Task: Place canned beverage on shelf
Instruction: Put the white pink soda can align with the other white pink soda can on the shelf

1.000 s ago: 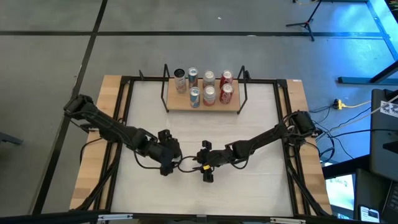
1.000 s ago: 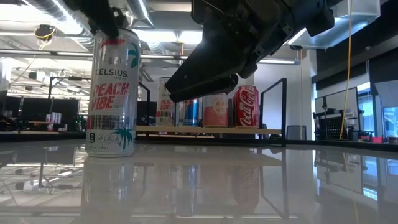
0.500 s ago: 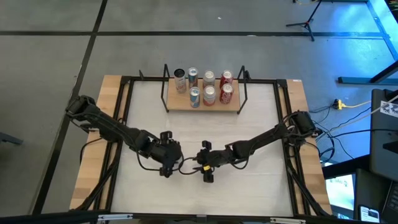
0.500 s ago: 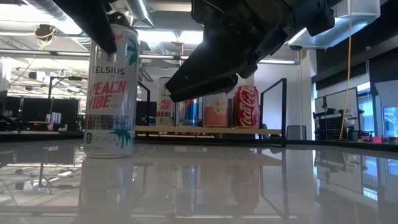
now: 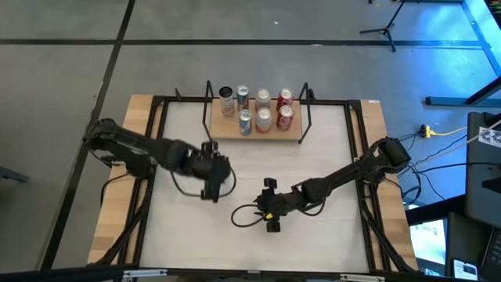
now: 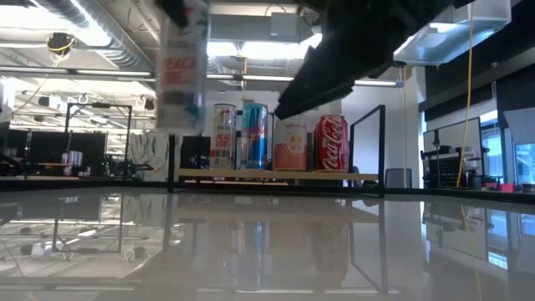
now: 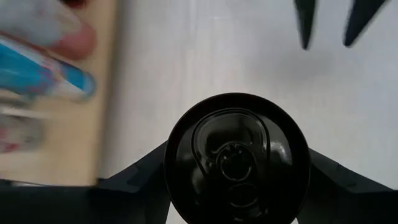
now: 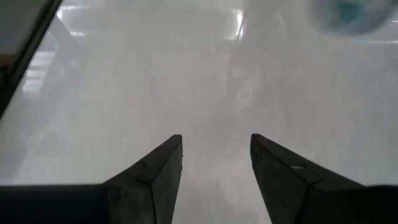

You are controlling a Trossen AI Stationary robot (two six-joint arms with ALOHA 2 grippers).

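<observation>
My two arms are dark, near-black, built of chunky jointed segments, with a thin black cable looping off each one. My left gripper (image 5: 213, 176) ends in matte black fingers (image 7: 134, 177) with flat, angular faces spreading wide at the base. My right gripper (image 5: 271, 205) carries the same pair: two dark grey wedge-shaped fingers (image 8: 155, 168), smooth, tapering to blunt tips, with a plain black body behind them.
</observation>
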